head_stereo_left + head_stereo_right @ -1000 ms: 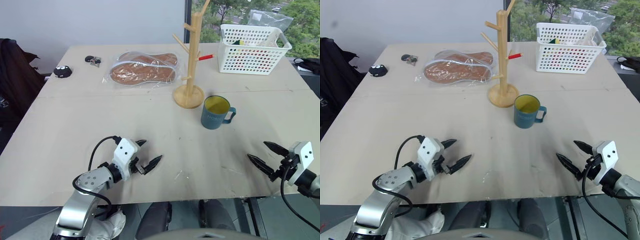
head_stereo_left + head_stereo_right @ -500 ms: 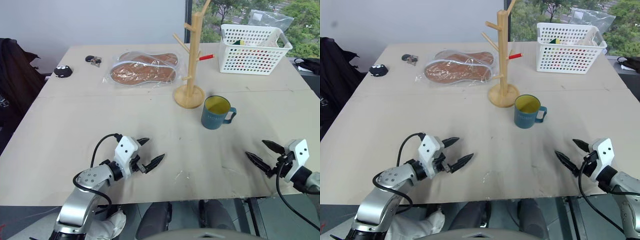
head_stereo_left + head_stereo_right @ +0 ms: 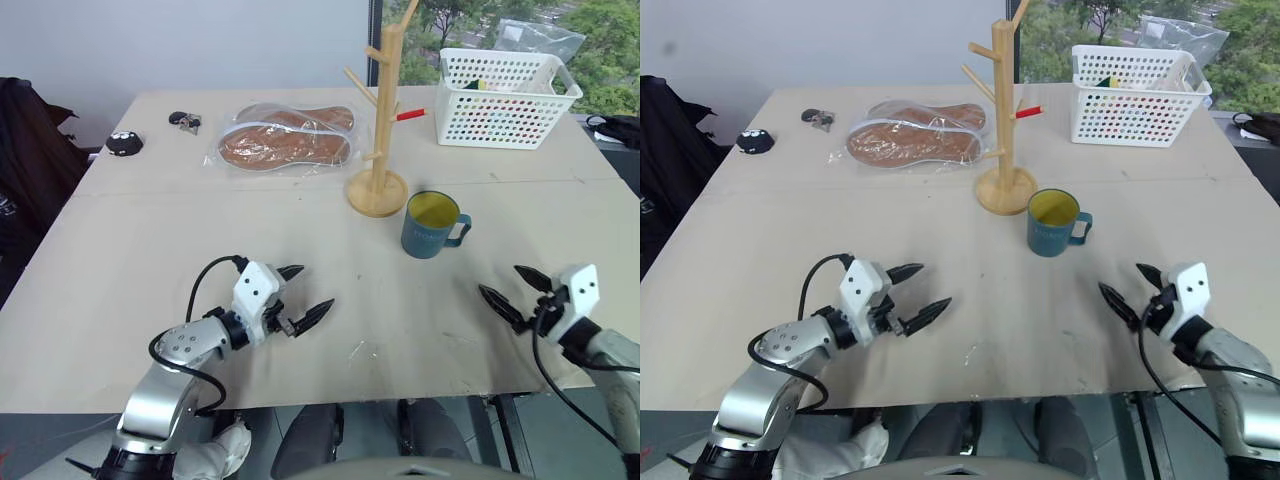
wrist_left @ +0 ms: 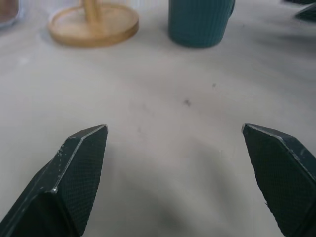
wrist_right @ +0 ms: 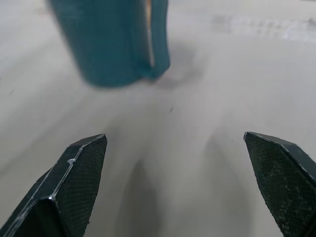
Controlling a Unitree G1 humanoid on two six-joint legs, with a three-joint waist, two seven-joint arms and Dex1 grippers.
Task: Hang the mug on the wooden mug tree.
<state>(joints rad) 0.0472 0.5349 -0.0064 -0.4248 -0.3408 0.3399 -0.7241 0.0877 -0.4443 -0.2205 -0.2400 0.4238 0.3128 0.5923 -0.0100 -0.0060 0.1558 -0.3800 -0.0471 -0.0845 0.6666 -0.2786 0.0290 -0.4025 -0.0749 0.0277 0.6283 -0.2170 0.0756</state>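
The mug [image 3: 432, 224] is stood upright ahead-left of the empty, wide-spread right gripper [image 3: 515, 289] — the nearer one — handle [image 3: 459, 232] turned towards it.

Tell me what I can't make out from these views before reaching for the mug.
- Wooden mug tree: top cut off by the head views' upper edge.
- White basket: contents hidden behind its walls.
- Mug: lettering too faint to read; rim cut off in the right wrist view.
- Small dark things at the far left: too small to identify.
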